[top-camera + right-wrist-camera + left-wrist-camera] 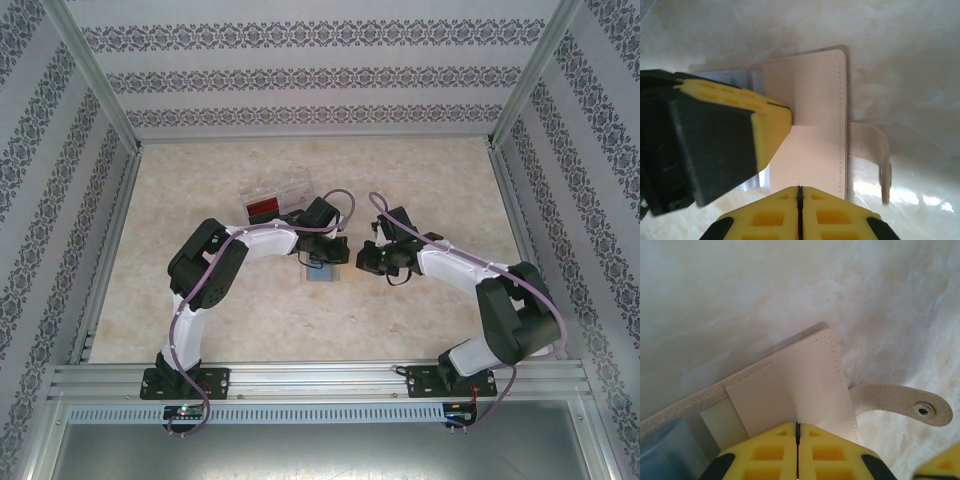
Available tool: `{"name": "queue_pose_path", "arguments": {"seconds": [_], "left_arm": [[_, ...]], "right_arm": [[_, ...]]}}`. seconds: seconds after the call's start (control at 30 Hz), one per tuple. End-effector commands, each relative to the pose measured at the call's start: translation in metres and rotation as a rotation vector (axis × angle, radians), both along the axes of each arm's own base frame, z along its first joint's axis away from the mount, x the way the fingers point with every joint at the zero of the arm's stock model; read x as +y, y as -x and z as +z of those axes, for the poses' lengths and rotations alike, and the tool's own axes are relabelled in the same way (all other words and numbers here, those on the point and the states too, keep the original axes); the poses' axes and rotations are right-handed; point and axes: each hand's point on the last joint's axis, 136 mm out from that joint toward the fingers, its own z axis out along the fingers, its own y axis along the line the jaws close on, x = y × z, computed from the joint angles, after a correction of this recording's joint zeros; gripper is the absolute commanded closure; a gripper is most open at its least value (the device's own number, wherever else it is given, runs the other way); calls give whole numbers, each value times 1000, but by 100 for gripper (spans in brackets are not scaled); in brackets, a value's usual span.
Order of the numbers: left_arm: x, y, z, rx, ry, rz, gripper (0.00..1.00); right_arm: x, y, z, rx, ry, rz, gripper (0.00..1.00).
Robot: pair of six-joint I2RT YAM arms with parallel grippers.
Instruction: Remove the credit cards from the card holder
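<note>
Right now both my claws are pressed together, nothing pinched: L gripper point(797, 429) and R gripper point(799, 191) tips sit on the card holder point(800, 385), open at mid-table point(740, 290). Risk: w/o a real grip the holder skids or flips, credit cards prob. left inside.

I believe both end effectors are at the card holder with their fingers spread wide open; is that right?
Not quite. Both are at the card holder, but shut: the left wrist view shows the left end effector closed, and the right wrist view shows the right end effector closed.
</note>
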Motion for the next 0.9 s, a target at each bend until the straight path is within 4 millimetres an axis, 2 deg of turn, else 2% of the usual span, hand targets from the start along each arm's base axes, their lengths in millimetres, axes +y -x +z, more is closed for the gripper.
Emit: {"name": "queue_pose_path", "arguments": {"seconds": [0.0, 0.17, 0.37, 0.53, 0.63, 0.87], "left_arm": [[-3, 2, 16, -11, 3, 1, 90], [8, 0, 37, -48, 21, 82, 85], [53, 5, 37, -53, -51, 235, 74], [83, 14, 39, -44, -132, 305, 51], [86, 15, 39, -34, -147, 310, 45], [87, 15, 29, -14, -188, 293, 42]], "right_arm": [[6, 0, -10, 18, -1, -4, 90], [-4, 3, -28, 50, 81, -15, 90], [-7, 8, -41, 73, 161, 8, 89], [-8, 8, -44, 70, 190, 13, 88], [-8, 8, -46, 75, 197, 13, 88], [-8, 10, -46, 72, 210, 10, 87]]}}
